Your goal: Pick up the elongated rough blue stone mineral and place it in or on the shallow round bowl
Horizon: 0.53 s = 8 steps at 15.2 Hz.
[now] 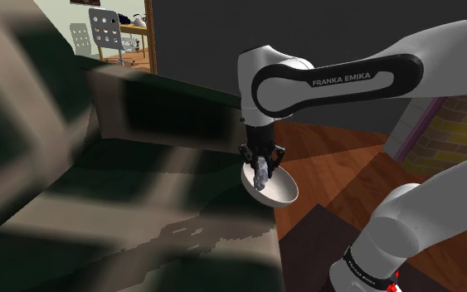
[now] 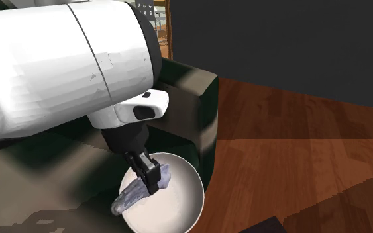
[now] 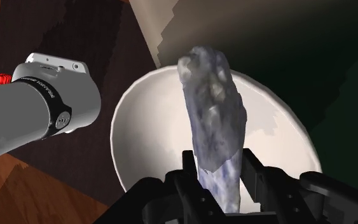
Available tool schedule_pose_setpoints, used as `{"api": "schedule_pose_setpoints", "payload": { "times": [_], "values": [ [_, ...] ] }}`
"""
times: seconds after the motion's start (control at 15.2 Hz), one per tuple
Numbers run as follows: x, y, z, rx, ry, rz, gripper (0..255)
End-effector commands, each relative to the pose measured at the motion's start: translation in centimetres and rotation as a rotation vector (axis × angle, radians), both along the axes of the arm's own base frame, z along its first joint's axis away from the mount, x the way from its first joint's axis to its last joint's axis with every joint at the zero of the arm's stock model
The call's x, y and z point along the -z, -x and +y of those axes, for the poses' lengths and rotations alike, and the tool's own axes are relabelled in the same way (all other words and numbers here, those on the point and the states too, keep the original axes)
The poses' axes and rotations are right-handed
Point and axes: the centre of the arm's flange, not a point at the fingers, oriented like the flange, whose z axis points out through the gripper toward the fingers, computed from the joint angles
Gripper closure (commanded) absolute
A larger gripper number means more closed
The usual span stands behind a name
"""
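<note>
My black gripper (image 3: pixel 221 175) is shut on a long rough grey-blue stone (image 3: pixel 214 121), its fingers clasping the stone's near end. The stone juts out past the fingertips, directly over a shallow white round bowl (image 3: pixel 142 127). In the shoulder view the gripper (image 1: pixel 261 159) points down with the stone (image 1: pixel 261 174) hanging just above the bowl (image 1: pixel 283 189), which sits at the corner of a dark green surface. From the second exterior view the stone (image 2: pixel 135 192) lies slanted across the bowl (image 2: pixel 178 198) under the gripper (image 2: pixel 149 177).
The bowl rests near the edge of a dark green and beige sofa (image 1: pixel 124 207); its backrest (image 1: pixel 161 112) rises behind. Wooden floor (image 2: pixel 297 145) lies beyond the edge. My own arm's lower link (image 3: pixel 37 108) shows beside the bowl. Chairs (image 1: pixel 107 33) stand far back.
</note>
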Motion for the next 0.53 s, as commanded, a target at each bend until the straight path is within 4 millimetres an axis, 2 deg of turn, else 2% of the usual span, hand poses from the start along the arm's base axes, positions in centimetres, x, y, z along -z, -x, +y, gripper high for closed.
{"api": "schedule_pose_setpoints", "payload": {
  "times": [0.0, 0.13, 0.2, 0.46],
  "values": [
    [0.03, 0.02, 0.05, -0.001, -0.001, 0.0, 255],
    [0.03, 0.02, 0.05, -0.001, -0.001, 0.0, 255],
    [0.03, 0.03, 0.05, -0.001, -0.001, 0.0, 0],
    [0.03, 0.02, 0.06, -0.001, -0.001, 0.0, 0]
  ]
}}
